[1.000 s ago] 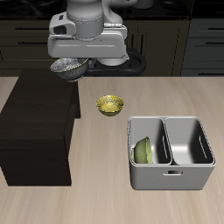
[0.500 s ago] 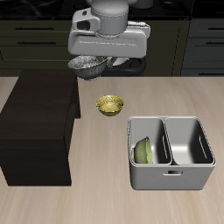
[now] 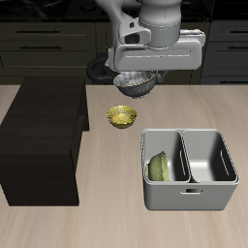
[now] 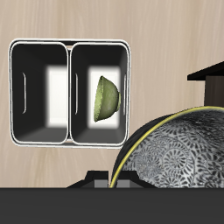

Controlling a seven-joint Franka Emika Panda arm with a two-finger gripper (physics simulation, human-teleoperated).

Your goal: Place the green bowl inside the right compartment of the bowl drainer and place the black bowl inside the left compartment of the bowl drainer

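Exterior view, from left to right. Dark brown box-like cabinet (image 3: 41,140) resting on the pale wood-grain table (image 3: 107,223), reaching nearly to the front edge. Behind the table, a row of dark cupboards (image 3: 48,44) with horizontal bar handles. Next, small yellow-gold bowl (image 3: 121,116) upright on the table, between the cabinet and the bowl drainer (image 3: 190,199). Above and slightly behind the yellow-gold bowl, black bowl (image 3: 135,83) held off the table, tilted, under the pale grey gripper (image 3: 145,76) at the end of the arm; fingers hidden by the gripper body and the bowl, so contact not directly visible. Gripper apparently clenched on the black bowl's rim, since the bowl hangs in the air beneath it.

Farther on, grey metal bowl drainer near the front edge, with a middle wall and a small front handle. Green bowl (image 3: 160,167) standing on its edge inside the compartment nearer the yellow-gold bowl, leaning against the outer wall. Other compartment showing only its bare grey floor.

Wrist view. Bowl drainer (image 4: 68,44) seen from straight above, green bowl (image 4: 105,98) on edge in one compartment, patterned black bowl (image 4: 179,153) with a yellowish rim close to the camera, corner of the dark cabinet (image 4: 210,72) at the frame's border.
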